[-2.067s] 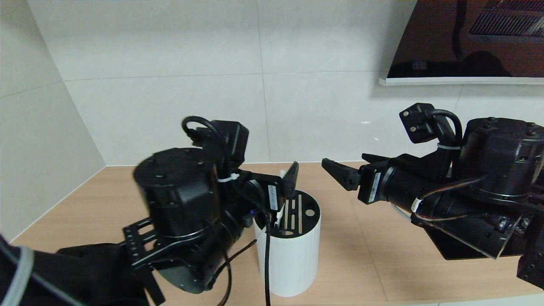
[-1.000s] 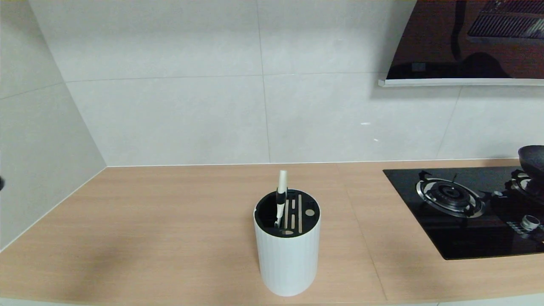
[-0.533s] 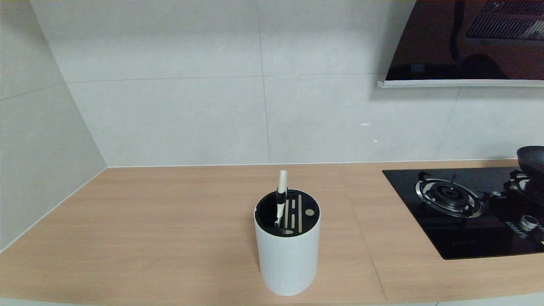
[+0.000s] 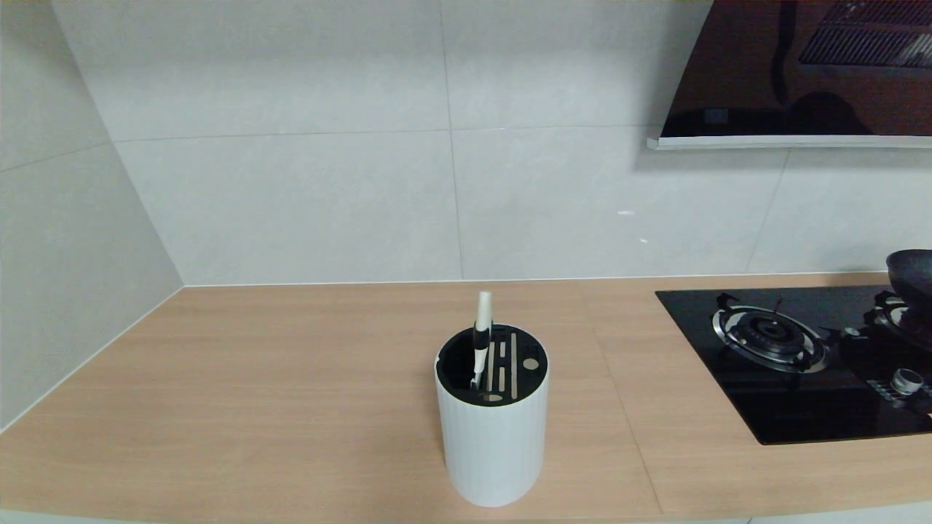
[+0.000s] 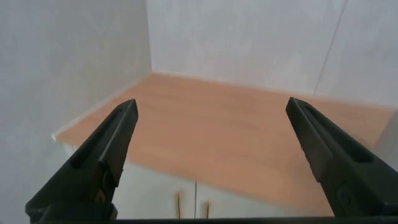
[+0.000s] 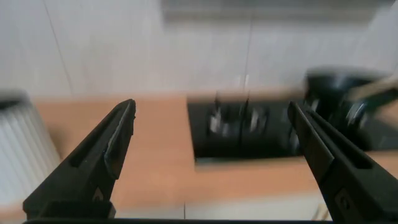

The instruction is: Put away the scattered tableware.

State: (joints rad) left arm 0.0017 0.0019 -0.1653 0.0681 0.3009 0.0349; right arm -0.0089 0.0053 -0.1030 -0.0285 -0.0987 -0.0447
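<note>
Near right pincer [image 6: 210, 109], white holder [image 6: 17, 149]

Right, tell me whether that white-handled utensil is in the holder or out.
In. The white-handled utensil stands upright in the white holder, handle sticking out above its black slotted top; the working end is hidden.

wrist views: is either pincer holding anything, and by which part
Nothing is held. The left pincer and the right pincer are both open and empty. The white-handled utensil stands in the knife block, free of both.
</note>
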